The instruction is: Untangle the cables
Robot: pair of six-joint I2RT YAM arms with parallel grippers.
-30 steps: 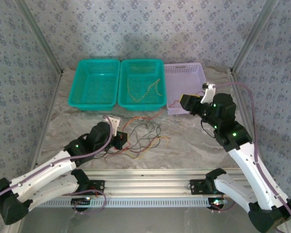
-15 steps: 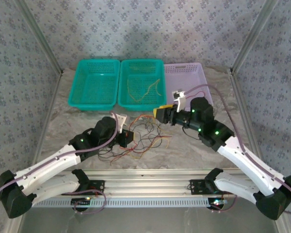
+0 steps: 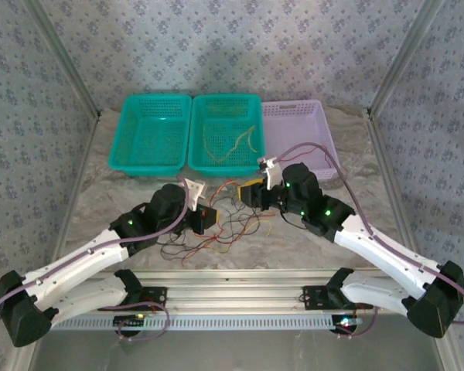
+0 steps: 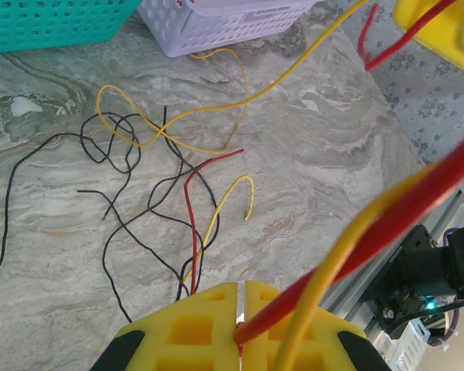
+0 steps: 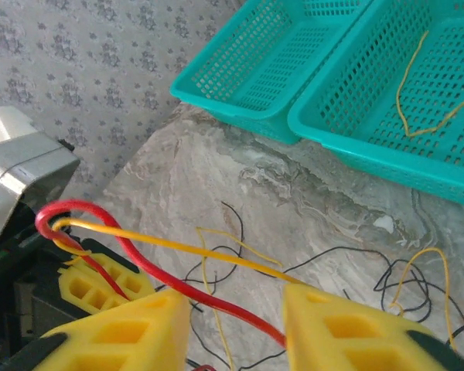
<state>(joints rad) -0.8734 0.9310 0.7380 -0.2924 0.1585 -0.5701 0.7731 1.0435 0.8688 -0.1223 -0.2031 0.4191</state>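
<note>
Left wrist: red cable between closed yellow jaws, yellow cable alongside

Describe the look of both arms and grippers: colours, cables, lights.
Both the left arm and right arm have white links, black joints with small green lights, and a purplish-grey hose running alongside. The left gripper and right gripper carry yellow fingers with square cut-outs.
</note>
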